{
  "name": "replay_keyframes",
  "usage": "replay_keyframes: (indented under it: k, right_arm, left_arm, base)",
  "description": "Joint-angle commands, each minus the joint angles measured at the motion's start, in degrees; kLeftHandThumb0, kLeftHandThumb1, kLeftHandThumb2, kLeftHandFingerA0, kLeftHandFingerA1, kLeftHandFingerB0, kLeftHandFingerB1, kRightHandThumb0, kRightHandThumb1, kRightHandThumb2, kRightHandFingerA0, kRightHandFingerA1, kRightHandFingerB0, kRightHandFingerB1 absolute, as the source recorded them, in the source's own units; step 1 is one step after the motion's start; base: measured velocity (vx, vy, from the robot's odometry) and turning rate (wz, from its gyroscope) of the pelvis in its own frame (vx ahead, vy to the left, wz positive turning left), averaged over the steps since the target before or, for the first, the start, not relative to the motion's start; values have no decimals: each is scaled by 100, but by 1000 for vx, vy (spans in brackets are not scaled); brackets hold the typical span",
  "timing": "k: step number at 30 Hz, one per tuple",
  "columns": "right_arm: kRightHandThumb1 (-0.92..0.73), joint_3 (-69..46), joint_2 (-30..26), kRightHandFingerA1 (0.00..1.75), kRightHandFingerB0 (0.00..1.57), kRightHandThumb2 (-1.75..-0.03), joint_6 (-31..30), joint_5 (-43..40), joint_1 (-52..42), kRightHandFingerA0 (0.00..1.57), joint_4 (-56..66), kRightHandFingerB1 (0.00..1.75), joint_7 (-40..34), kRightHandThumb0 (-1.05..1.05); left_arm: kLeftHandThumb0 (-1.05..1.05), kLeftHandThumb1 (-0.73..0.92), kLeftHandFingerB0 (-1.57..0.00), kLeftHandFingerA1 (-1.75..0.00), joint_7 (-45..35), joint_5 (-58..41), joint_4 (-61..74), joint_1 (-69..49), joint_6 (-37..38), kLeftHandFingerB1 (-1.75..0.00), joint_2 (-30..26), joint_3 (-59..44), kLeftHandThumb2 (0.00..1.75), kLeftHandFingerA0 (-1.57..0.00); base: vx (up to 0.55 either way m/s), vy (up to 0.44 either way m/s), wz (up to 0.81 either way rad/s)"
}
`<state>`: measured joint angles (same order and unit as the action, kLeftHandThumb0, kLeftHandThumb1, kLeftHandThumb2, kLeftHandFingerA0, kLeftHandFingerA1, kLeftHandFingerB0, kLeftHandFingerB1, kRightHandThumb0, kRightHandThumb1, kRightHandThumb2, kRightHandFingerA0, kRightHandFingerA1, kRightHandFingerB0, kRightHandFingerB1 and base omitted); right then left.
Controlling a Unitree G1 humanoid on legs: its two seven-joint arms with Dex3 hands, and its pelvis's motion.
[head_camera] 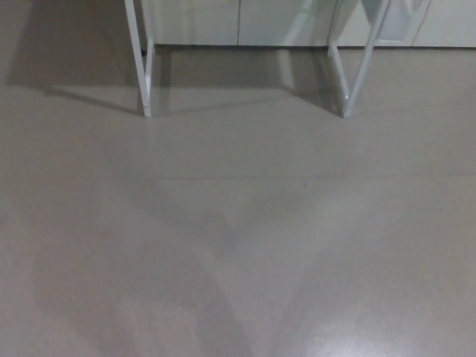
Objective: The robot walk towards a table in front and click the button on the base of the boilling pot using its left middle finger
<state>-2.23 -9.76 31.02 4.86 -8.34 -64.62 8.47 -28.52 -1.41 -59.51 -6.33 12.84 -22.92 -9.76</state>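
Showing bare floor [245, 245] – white table legs [138, 59] ahead | pot unseen | hands out of frame

Grey floor [238, 245], white cabinet fronts [201, 22] behind.

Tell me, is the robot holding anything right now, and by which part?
It cannot be told: neither robot hand is in view. The head view shows only bare floor and two white table legs ahead, with white cabinet fronts behind.
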Motion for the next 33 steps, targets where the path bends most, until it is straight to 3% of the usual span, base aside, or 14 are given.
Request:
replay_keyframes:
  k: [1,3,4,12,13,33]
  right_arm:
    - [-57,70,-126,59,40,-57,78,141,19,72,-86,44,-260,-16]
    - [-57,68,-107,59,40,-57,147,109,-55,71,-103,44,-247,-15]
    - [-57,60,-103,60,40,-57,150,90,-56,71,-109,44,-231,-14]
    - [-56,69,-116,59,41,-56,175,105,-14,71,-160,43,-304,-15]
    - [-57,97,-127,59,42,-56,182,148,-17,71,-165,43,-348,-16]
    - [-59,177,-166,61,41,-57,249,199,-354,71,13,43,-445,-15]
  left_arm:
    - [-22,50,-46,-48,44,84,-49,-14,130,-39,-89,114,61,-59]
    - [-14,55,-46,-47,-59,-34,-42,-71,150,-37,-89,44,58,-57]
    - [-21,50,-48,-48,-6,15,-27,-80,171,-39,-98,76,60,-60]
    - [-19,52,-48,-49,38,32,-97,51,27,-39,-97,151,60,-60]
    - [-14,53,-53,-47,112,74,-89,41,74,-37,-95,179,56,-66]
    - [-19,52,-49,-45,472,427,26,-277,686,-36,-210,608,56,-68]
  base:
    - [165,-214,17]
    - [312,-270,24]
    - [437,-298,-87]
    - [310,-188,23]
    - [263,-44,-7]
    - [290,21,2]
